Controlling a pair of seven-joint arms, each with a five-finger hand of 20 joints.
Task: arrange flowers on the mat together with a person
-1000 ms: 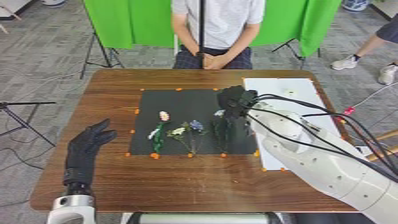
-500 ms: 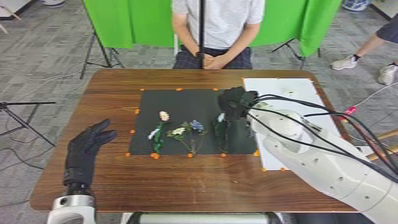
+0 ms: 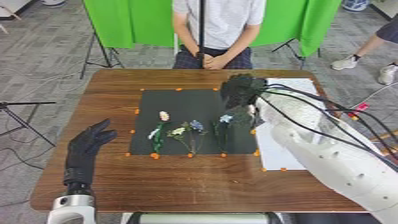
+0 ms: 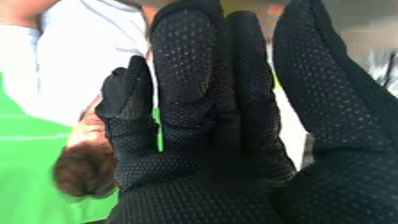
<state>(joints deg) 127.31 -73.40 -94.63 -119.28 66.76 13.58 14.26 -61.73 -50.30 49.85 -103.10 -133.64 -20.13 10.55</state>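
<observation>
In the head view my right hand (image 3: 240,90) is over the upper right part of the black mat (image 3: 182,100), beside the white sheet. The right wrist view shows the right hand (image 4: 213,175) half closed, its fingers bent with nothing between them and the thumb. On the mat lie a pink-and-white flower (image 3: 163,116) with green leaves, a pale yellow flower (image 3: 179,131), a blue flower (image 3: 196,125) and a light blue-white flower (image 3: 226,119) just below the right hand. My left hand (image 3: 82,150) rests open over the table left of the mat.
Orange markers (image 3: 155,156) edge the mat. A white sheet (image 3: 282,157) lies along its right side, partly under the right arm. The brown table (image 3: 178,190) extends toward the front. Black cables (image 3: 320,112) run along the right arm. A person sits across the table.
My right hand has moved up and slightly away from the light blue-white flower, which now shows uncovered on the mat. The left hand has stayed still.
</observation>
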